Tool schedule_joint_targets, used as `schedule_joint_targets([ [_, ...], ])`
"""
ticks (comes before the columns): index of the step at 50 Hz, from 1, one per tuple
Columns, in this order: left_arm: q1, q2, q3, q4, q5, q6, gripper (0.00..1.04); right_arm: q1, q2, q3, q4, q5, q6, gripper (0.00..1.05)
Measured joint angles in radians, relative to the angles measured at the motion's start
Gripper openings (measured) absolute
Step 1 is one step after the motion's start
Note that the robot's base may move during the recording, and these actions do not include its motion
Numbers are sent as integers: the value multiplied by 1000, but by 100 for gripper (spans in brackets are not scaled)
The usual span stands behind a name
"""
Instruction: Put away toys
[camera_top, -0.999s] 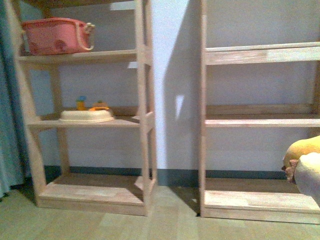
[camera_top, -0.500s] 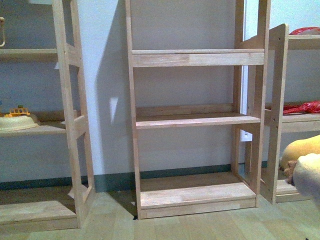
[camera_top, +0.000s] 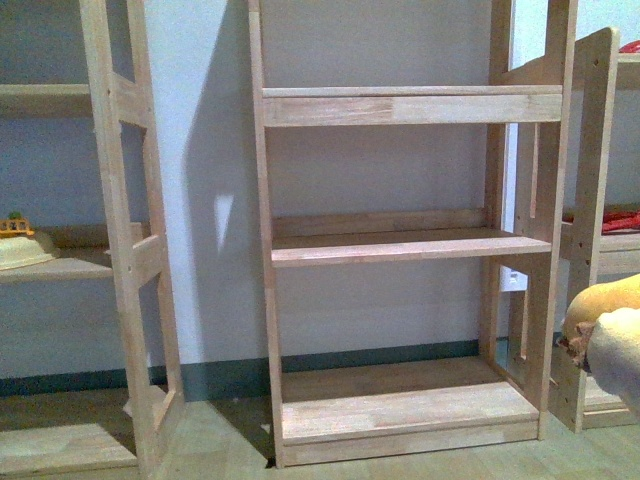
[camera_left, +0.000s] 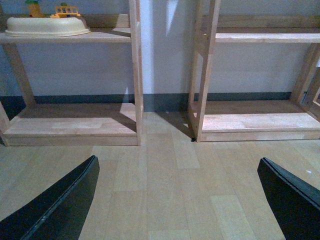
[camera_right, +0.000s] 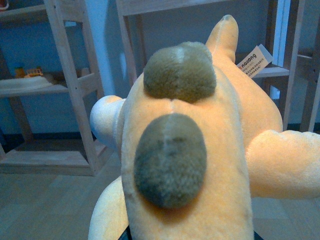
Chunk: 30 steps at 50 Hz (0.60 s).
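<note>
Plush toy (camera_right: 185, 150), white tag (camera_right: 254, 59) reading roughly "naiaong", pinched in right gripper (camera_right: 190, 236), left gripper (camera_left: 177, 161) spread

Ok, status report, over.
Left gripper open, empty. Plush toy held by right gripper, fingers hidden. Empty wooden shelf unit ahead, nothing in the way.

The left gripper (camera_left: 177, 159) has two matte black fingers (camera_left: 60, 205), broad wedge-shaped blades tapering to blunt tips (a thin grey sheen runs along their edges), with smooth, plain faces.
</note>
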<state>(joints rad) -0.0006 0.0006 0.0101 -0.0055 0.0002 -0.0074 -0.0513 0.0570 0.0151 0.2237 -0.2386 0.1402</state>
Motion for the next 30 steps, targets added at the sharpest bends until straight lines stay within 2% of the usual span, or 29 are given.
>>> schedule_joint_targets([
  [30,0,0,0,0,0,0,98,1,0,0,0,0,0,7],
])
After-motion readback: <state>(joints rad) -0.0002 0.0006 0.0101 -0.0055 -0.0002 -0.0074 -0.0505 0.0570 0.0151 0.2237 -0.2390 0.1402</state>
